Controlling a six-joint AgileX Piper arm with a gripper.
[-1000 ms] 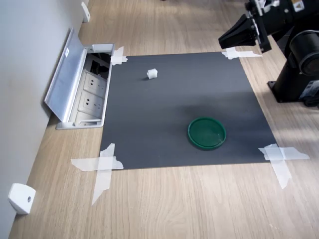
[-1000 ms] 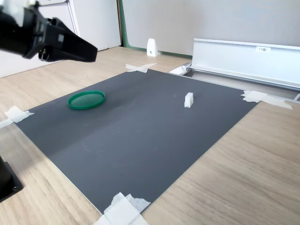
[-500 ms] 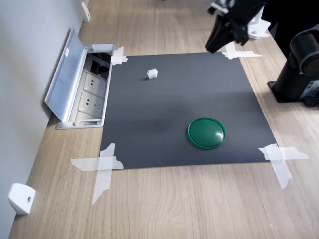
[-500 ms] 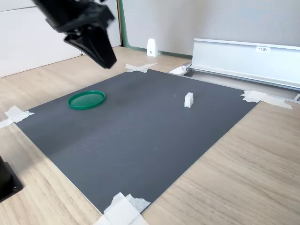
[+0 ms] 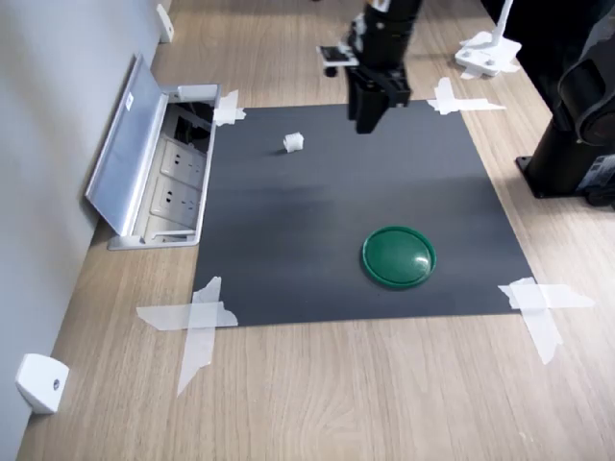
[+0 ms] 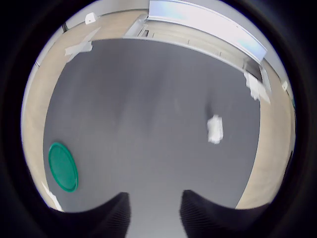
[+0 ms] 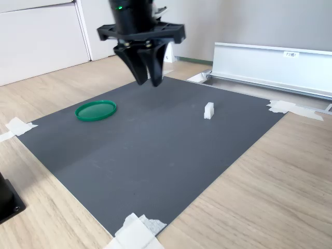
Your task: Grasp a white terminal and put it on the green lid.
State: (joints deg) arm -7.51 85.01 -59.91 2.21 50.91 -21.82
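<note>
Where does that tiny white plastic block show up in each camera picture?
First exterior view: tiny white plastic block lies on the dark grey mat, upper left, near the open metal socket box.
Wrist view: right of centre, blurred.
Second exterior view: right of centre.
Shared landmark: round dark-green lid.

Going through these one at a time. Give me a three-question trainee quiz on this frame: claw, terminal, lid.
1. True or false: the claw is holding the white terminal.
2. In the first exterior view, the terminal lies to which side of the claw? A left, B right.
3. What lies on the green lid?

Key
1. False: the terminal sits alone on the dark mat, and the claw hangs above the mat, apart from it, with nothing between its fingers.
2. A.
3. Nothing; it is bare.
</note>
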